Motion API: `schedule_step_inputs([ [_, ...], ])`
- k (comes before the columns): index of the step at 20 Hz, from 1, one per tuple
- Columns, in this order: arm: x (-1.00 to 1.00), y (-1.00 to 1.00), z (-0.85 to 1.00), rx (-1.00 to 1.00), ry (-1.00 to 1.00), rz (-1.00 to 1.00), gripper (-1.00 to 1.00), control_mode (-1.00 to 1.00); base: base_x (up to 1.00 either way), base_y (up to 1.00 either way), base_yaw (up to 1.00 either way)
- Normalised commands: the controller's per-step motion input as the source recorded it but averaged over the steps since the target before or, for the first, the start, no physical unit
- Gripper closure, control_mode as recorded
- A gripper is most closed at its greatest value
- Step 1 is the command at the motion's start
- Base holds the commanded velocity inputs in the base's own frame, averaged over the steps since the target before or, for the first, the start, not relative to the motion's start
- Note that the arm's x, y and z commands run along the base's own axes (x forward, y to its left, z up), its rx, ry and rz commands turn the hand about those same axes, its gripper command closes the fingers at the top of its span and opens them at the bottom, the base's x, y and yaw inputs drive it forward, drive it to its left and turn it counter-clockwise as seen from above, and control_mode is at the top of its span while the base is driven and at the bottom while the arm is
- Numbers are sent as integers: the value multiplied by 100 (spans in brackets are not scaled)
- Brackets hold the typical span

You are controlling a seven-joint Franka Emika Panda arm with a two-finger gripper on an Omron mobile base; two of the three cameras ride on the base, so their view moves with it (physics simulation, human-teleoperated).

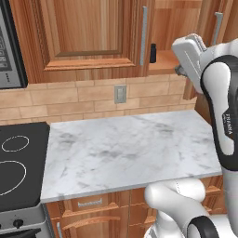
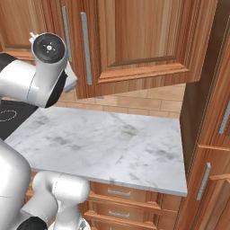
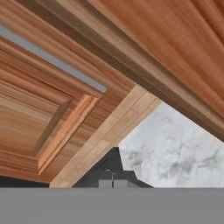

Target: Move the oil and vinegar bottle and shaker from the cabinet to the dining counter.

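The reddish-brown cabinet (image 1: 88,37) hangs over the short worktop, and its right bay stands open. On the shelf inside stands the small black shaker (image 1: 153,53), just past a silver bar handle (image 1: 143,35). My gripper (image 1: 178,70) hovers at shelf height to the right of the shaker, apart from it. In the hand view its fingertips (image 3: 112,183) are shut together with nothing between them, facing a cabinet door (image 3: 48,109) and the marble below. The oil and vinegar bottle and the dining counter are out of view.
A marble worktop (image 1: 125,148) with a tan brick backsplash and a wall outlet (image 1: 120,94) lies below the cabinet. A black stove (image 1: 18,162) borders it on the left, a tall wooden panel (image 2: 211,112) on the right. An open cabinet door (image 2: 134,40) juts forward.
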Motion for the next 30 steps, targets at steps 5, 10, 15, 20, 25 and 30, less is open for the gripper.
schedule_step_inputs([
  [5, 21, 22, 0, 13, 0, -1, -100, -100, 0, 0, 0],
  [10, 30, 25, 0, 8, 0, -7, -100, -100, 0, 0, 0],
  [15, 33, 20, 0, 6, 0, -23, -100, -100, 0, 0, 0],
  [20, 5, 4, 2, 13, 0, -29, -100, -100, 0, 0, 0],
  [25, 0, -4, 0, 17, 0, -32, -100, -100, 0, 0, 0],
  [30, 1, -6, 0, 10, -2, -33, -100, -100, 0, 0, 0],
])
